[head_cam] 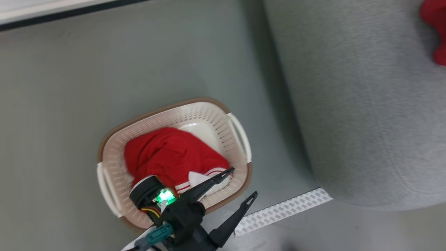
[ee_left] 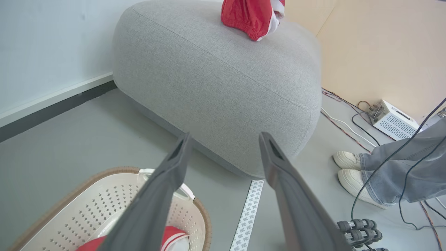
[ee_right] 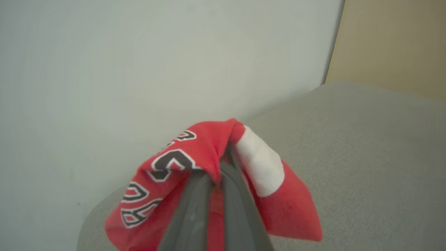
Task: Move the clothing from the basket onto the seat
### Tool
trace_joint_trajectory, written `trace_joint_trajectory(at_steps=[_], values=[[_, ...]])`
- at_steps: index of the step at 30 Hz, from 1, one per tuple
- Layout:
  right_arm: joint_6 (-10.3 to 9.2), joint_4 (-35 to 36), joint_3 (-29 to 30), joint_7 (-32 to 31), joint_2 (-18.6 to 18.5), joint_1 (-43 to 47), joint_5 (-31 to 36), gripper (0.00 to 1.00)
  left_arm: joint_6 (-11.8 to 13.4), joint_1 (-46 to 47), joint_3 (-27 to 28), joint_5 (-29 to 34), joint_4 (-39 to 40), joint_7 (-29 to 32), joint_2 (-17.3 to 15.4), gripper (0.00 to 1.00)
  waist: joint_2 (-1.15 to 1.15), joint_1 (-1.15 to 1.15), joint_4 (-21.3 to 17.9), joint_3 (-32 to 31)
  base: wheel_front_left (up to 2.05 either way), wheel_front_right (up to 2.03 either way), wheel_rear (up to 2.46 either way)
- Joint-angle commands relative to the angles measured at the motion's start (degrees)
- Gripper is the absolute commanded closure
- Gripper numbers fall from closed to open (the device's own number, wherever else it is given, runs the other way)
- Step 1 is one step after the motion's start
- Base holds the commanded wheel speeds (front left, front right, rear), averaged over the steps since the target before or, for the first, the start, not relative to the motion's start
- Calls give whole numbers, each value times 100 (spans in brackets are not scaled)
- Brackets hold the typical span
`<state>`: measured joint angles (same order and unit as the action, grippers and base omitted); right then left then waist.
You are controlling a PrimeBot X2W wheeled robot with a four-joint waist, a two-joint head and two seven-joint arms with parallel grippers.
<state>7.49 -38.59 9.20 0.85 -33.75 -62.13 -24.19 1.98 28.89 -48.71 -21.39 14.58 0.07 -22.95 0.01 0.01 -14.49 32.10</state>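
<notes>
The cream basket (head_cam: 115,153) stands on the floor with red clothing (head_cam: 167,153) with white stripes lying in it. My left gripper (head_cam: 243,183) is open over the basket's near right corner, nothing between its fingers (ee_left: 278,174). The big grey seat (head_cam: 366,104) lies to the right of the basket. My right gripper (ee_right: 224,157) is shut on a red garment (ee_right: 167,164) with dark lettering and a white patch, held at the seat's top (ee_right: 366,146). That garment (ee_left: 251,17) hangs at the seat's far side (ee_left: 216,76); I cannot tell whether it touches the cushion.
A white tape strip (head_cam: 282,211) runs across the floor between basket and seat. A person's white shoes (ee_left: 352,174) and jeans stand right of the seat, beside a white box (ee_left: 393,120) and cables. A wall with a dark skirting (ee_left: 52,111) is on the left.
</notes>
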Motion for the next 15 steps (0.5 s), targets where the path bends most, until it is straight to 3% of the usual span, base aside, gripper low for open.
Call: trace_joint_trajectory(at_steps=[1, 6, 7, 8, 15], values=[[0, -197, 87, 109, -42, 152, 46, 100, 47, -108, 13, 91, 67, -18, -90, 0, -1, -1, 411, 310, 0, 0, 0], [0, -878, 352, 477, -26, 439, 312, 100, 87, -151, 69, 84, 190, -8, -208, 0, -1, -1, 490, 362, 0, 0, 0], [0, -1016, 410, 561, -12, 477, 399, 69, 92, -141, 75, 69, 182, -29, -195, 0, -1, -1, 494, 342, 0, 0, 0], [0, -1154, 448, 625, 4, 526, 512, 0, 85, -137, 67, 52, 154, -56, -175, 0, -1, -1, 498, 304, 0, 0, 0], [0, -1558, 187, 791, 163, 681, 1008, 0, -53, -106, -12, -131, -106, -229, -2, 0, -1, -1, 528, -47, 0, 0, 0]])
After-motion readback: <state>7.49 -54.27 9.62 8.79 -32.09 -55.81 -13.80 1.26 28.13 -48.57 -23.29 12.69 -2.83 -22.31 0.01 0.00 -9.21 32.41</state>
